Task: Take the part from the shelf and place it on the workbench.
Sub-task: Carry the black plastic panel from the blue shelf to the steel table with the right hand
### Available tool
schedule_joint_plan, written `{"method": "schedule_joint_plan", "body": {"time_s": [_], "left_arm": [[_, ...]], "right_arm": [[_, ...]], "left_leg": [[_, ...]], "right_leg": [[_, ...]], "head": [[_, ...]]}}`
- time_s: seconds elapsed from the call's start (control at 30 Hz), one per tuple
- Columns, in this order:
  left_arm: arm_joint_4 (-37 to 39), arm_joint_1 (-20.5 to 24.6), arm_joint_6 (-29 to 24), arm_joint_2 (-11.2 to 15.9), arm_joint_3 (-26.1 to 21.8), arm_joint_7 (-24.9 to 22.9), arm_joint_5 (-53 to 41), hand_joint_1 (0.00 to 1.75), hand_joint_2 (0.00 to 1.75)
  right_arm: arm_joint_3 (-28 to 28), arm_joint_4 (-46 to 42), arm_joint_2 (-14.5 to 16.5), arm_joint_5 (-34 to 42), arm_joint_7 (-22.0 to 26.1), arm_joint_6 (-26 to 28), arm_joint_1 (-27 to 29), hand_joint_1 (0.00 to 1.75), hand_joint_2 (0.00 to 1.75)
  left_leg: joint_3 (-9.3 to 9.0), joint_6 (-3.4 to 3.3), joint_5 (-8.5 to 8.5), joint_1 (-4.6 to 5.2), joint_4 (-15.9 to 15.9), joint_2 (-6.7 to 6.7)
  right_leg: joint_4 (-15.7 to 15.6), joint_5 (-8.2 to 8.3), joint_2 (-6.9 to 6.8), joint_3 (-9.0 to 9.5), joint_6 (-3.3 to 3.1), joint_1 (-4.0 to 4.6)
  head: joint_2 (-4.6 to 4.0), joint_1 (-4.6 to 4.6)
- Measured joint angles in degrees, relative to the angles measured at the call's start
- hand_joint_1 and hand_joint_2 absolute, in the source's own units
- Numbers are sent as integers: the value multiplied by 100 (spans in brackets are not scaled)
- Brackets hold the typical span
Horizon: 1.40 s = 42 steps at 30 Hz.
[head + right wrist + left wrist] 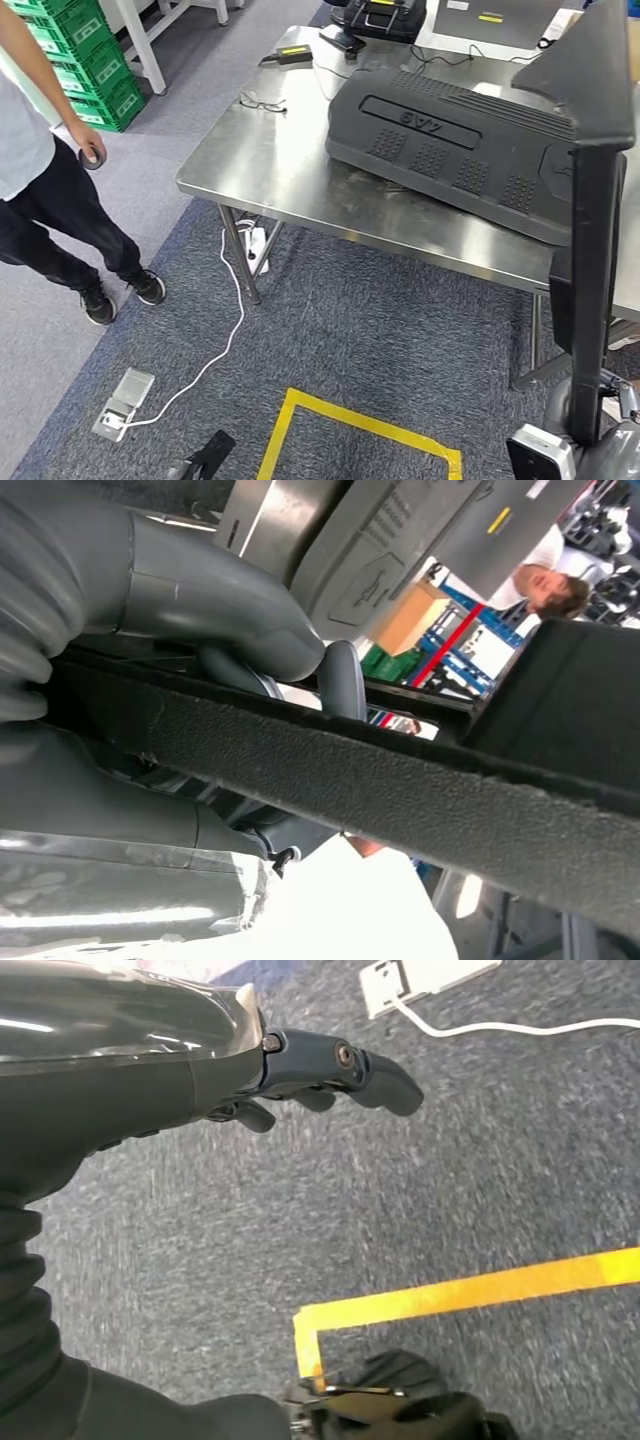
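Note:
My right hand (604, 425) grips a long black part (594, 250) low at the right of the head view, holding it upright in front of the steel workbench (287, 170). The part's broad top (585, 70) overlaps the table's far right. In the right wrist view the thick grey thumb (226, 610) presses on the part's felt-like black edge (377, 780). A large black moulded panel (453, 150) lies flat on the workbench. My left hand (332, 1065) hangs low over the grey carpet with its fingers stretched out and nothing in them.
A person (45, 190) stands at the left holding a tape roll (92, 155), near stacked green crates (83, 60). A white cable (226, 330) runs from under the table to a floor socket box (124, 400). Yellow tape (355, 425) marks a square on the carpet.

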<state>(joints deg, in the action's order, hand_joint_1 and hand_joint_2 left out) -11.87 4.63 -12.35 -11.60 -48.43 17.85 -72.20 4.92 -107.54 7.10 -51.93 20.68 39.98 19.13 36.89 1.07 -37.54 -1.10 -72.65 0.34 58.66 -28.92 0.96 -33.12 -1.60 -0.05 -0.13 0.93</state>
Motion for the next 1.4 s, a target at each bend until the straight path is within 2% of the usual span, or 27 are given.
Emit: {"method": "schedule_joint_plan", "body": {"time_s": [0.07, 0.1, 0.13, 0.17, 0.23, 0.3, 0.37, 0.43, 0.47, 0.5, 0.53, 0.57, 0.63, 0.7, 0.8, 0.87, 0.93, 0.97, 1.0, 1.03, 1.1, 1.13, 1.2, 1.27, 1.3, 1.33, 1.4], "left_arm": [[0, -2, -48, 1, 0, -30, -28, 0, 175], [0, -1, -64, 1, 0, -41, -36, 0, 175], [0, 0, -76, 1, 0, -52, -37, 0, 175], [0, -5, -88, 0, 0, -67, -36, 0, 175], [0, -3, -112, -1, -1, -90, -33, 0, 175], [0, 17, -145, -6, -2, -100, -36, 0, 175], [0, 40, -168, -14, -2, -101, -38, 0, 175], [0, 41, -178, -18, -2, -103, -39, 0, 175], [0, 39, -183, -18, -2, -105, -39, 0, 175], [0, 38, -188, -18, -2, -106, -39, 0, 175], [0, 38, -193, -19, -2, -107, -41, 0, 175], [0, 38, -196, -22, -2, -107, -43, 0, 175], [0, 35, -201, -30, -2, -108, -48, 0, 175], [0, 27, -204, -35, -2, -112, -49, 0, 175], [0, 25, -206, -42, -2, -115, -50, 0, 175], [0, 28, -207, -42, -2, -114, -50, 0, 175], [0, 16, -207, -42, -2, -115, -49, 0, 175], [0, 9, -207, -42, -2, -116, -48, 0, 175], [0, 5, -207, -42, -2, -118, -48, 0, 175], [0, 4, -207, -42, -2, -118, -48, 0, 175], [0, 7, -207, -41, -2, -118, -48, 0, 175], [0, 9, -207, -41, -2, -117, -48, 0, 175], [0, 11, -206, -42, -2, -115, -48, 0, 175], [0, 20, -207, -42, -2, -113, -45, 0, 175], [0, 26, -207, -42, -3, -113, -45, 0, 175], [0, 30, -203, -43, -3, -108, -45, 0, 175], [0, 26, -157, -43, -3, -76, -48, 0, 175]], "right_arm": [[1, 0, 0, -9, -12, 0, 1, 175, 175], [1, 2, 0, -10, -15, 1, -3, 175, 175], [2, 4, -1, -12, -16, 1, -5, 175, 175], [3, 7, -1, -12, -20, 1, -4, 175, 175], [4, 9, -3, -12, -25, 1, 2, 175, 175], [3, 4, -9, -11, -27, 1, 4, 175, 175], [6, -1, -15, -10, -27, 2, -8, 175, 175], [9, -2, -19, -6, -28, 2, -10, 175, 175], [9, -1, -20, -1, -30, 2, -5, 175, 175], [8, -1, -21, 3, -31, 2, 0, 175, 175], [7, -1, -22, 5, -32, 2, 1, 175, 175], [7, -1, -22, 7, -33, 2, 0, 175, 175], [8, -3, -22, 10, -36, 2, -9, 175, 175], [8, -4, -22, 16, -38, 2, -8, 175, 175], [2, -7, -23, 21, -45, 2, 2, 175, 175], [3, -8, -21, 21, -48, 2, -3, 175, 175], [2, -7, -21, 21, -49, 2, -2, 175, 175], [2, -6, -21, 21, -49, 2, 1, 175, 175], [1, -5, -22, 22, -50, 2, 3, 175, 175], [2, -4, -22, 23, -54, 2, 5, 175, 175], [2, -4, -22, 29, -70, 2, 5, 175, 175], [2, -4, -22, 31, -80, 2, 5, 175, 175], [2, -4, -22, 33, -89, 1, 10, 175, 175], [2, -4, -22, 33, -90, 1, 24, 175, 175], [2, -5, -22, 33, -90, 2, 27, 175, 175], [3, -5, -22, 33, -90, 3, 24, 175, 175], [8, -5, -23, 32, -87, 3, 17, 175, 175]], "left_leg": [[-105, -22, 555, -1, 602, -25], [-165, -38, 756, 3, 901, -61], [-205, -62, 868, 13, 1103, -96], [-215, -91, 891, 26, 1193, -127], [-217, -154, 887, 41, 1250, -134], [-250, -211, 901, 17, 1298, -115], [-295, -256, 894, -4, 1329, -84], [-319, -277, 871, -6, 1329, -48], [-330, -278, 858, -6, 1328, -32], [-347, -274, 843, -6, 1328, -20], [-376, -268, 824, -5, 1329, -10], [-411, -256, 801, -5, 1331, 0], [-464, -212, 761, 12, 1332, 20], [-483, -156, 742, 24, 1345, 59], [-501, -66, 659, 14, 1311, 101], [-314, -35, 378, 6, 868, 69], [44, -18, 55, 5, 129, 48], [177, -12, 1, 4, -118, 43], [220, -10, 61, 1, -165, 40], [156, -15, 227, -4, 14, 33], [-157, -31, 637, -18, 742, -50], [-294, -42, 761, -25, 1050, -109], [-403, -71, 805, -14, 1298, -191], [-409, -131, 818, -1, 1326, -161], [-414, -170, 827, -5, 1337, -142], [-418, -206, 834, -15, 1347, -118], [-422, -252, 832, -22, 1354, -71]], "right_leg": [[-1, -71, 51, 99, 28, -3], [5, -98, 72, 134, 50, -3], [10, -119, 92, 137, 78, -4], [14, -135, 110, 129, 111, -7], [5, -157, 139, 116, 183, -16], [91, -248, 99, 100, 256, -25], [573, -511, 21, -125, 327, -42], [1299, -783, -19, -520, 377, -66], [1508, -800, -29, -656, 388, -74], [1508, -704, -39, -690, 392, -77], [1276, -507, -54, -607, 384, -78], [887, -266, -93, -440, 362, -72], [226, 17, -221, -142, 294, -23], [40, 23, -272, -68, 237, 26], [-42, 51, -185, -39, 146, 2], [-88, 73, -140, -11, 83, -27], [-91, 69, -80, -9, 59, -27], [-90, 67, -43, -6, 57, -27], [-89, 64, -2, 1, 60, -27], [-88, 59, 44, 13, 68, -29], [-73, 36, 132, 40, 105, -26], [-54, 21, 174, 42, 131, -19], [-32, 11, 230, 26, 191, -16], [-37, 8, 256, 18, 252, -39], [6, -34, 221, 4, 283, -46], [139, -127, 163, -50, 313, -49], [755, -460, 22, -327, 364, -56]], "head": [[0, -1], [0, -7], [-1, -8], [-1, -15], [-1, -15], [0, -28], [0, -49], [0, -56], [0, -56], [0, -56], [0, -56], [0, -57], [0, -55], [0, -48], [0, -44], [0, -36], [0, -30], [0, -28], [0, -27], [0, -26], [0, -27], [0, -31], [0, -37], [0, -37], [0, -40], [0, -44], [0, -51]]}}
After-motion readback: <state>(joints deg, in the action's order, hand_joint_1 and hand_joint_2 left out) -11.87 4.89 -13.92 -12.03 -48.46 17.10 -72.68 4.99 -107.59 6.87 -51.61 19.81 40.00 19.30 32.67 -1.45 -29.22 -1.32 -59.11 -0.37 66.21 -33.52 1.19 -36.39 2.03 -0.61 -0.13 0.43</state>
